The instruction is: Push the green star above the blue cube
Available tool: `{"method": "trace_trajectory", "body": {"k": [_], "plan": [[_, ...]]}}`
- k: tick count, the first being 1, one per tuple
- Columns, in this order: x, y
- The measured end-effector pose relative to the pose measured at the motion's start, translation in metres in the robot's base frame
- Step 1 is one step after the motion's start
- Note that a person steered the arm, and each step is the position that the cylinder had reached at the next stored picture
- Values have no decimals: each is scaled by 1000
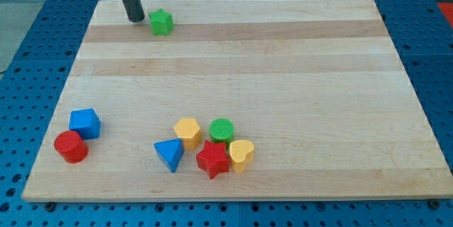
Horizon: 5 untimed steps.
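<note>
Tip (pixel 135 19) sits just left of the green star (pixel 161 22), upper left of the desk (pixel 283 64); blue cube (pixel 85 123) waits lower left. No gripper here, only the rod.

A robotics lab test bench, set up for tabletop pushing trials.

A pale wooden board (pixel 233 92) lies flat on a blue perforated bench (pixel 42 1), whose regular grid of mounting holes is the kind used on lab fixture plates. A straight dark rod comes down from the view's top, my tip (pixel 135 19) resting on the board near its top left corner. The only things on the board are small moulded plastic blocks in plain colours, such as the green star (pixel 161 22) and the blue cube (pixel 85 123): test pieces, not household goods. Nothing domestic or commercial shows anywhere around the board's edges.
</note>
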<state>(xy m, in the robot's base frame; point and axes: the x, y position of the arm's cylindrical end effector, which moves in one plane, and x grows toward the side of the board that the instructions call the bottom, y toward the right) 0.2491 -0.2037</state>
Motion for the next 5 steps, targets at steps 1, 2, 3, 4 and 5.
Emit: {"method": "trace_trajectory", "body": {"k": [1, 2, 3, 4, 5], "plan": [[0, -19], [4, -39], [17, -67], [18, -77], [-7, -41]]}}
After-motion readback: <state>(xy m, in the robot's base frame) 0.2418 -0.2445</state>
